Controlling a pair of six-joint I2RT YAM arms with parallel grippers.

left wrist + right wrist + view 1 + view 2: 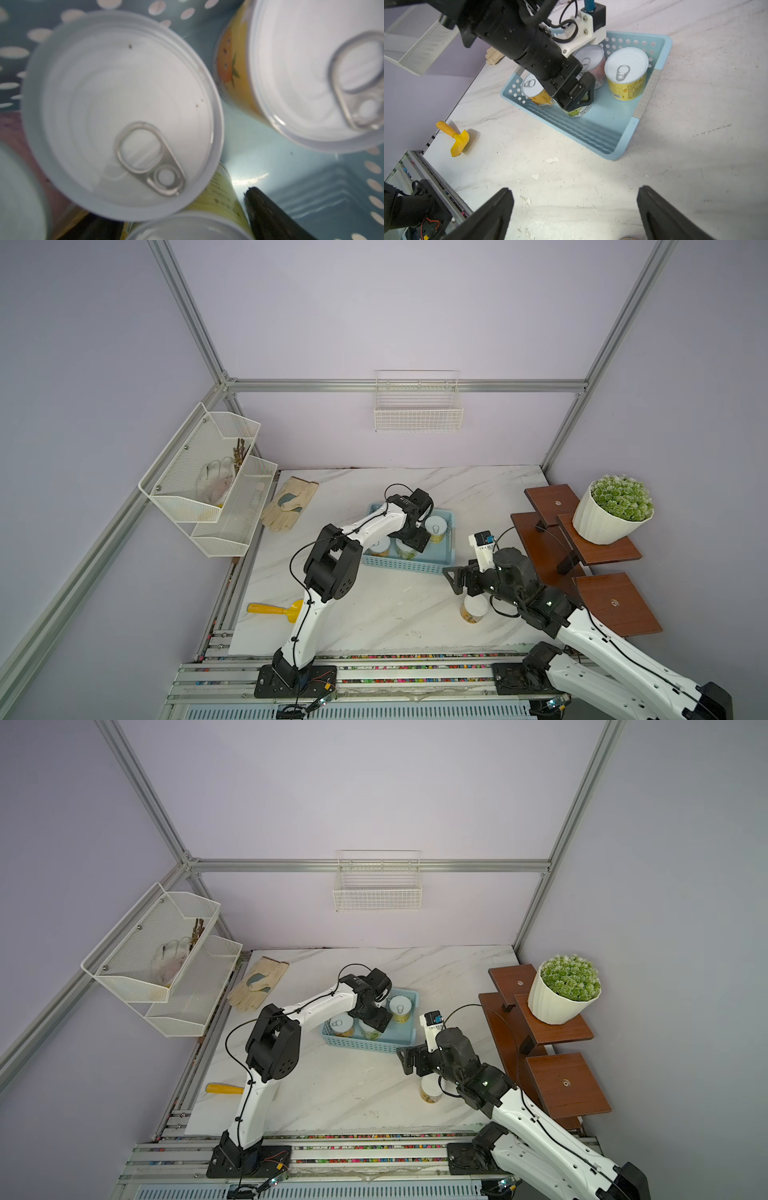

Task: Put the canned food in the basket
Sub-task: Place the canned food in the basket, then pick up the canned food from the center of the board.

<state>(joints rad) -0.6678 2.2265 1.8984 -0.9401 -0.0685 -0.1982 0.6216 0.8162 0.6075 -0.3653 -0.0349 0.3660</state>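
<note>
The light blue basket (pixel 409 566) (pixel 365 1045) (pixel 591 133) sits mid-table and holds several cans of food. In the right wrist view these are a yellow can (pixel 626 72), a pink can (pixel 591 58), an orange can (pixel 533 87) and a green-labelled can (pixel 577 112). My left gripper (pixel 415 541) (pixel 579 101) reaches down into the basket, open, its jaws on either side of the green-labelled can (pixel 187 228). One finger (pixel 268 216) shows on each side of it. A further can (pixel 473 609) (pixel 431 1090) stands on the table. My right gripper (pixel 453 581) (pixel 575 190) hovers open and empty just above it.
A yellow scoop (pixel 274 609) lies front left and a work glove (pixel 289 504) back left. A white mesh rack (pixel 208 481) hangs on the left wall and a wire basket (pixel 417 406) on the back wall. Brown wooden shelves (pixel 615 601) with a potted plant (pixel 606 514) stand on the right.
</note>
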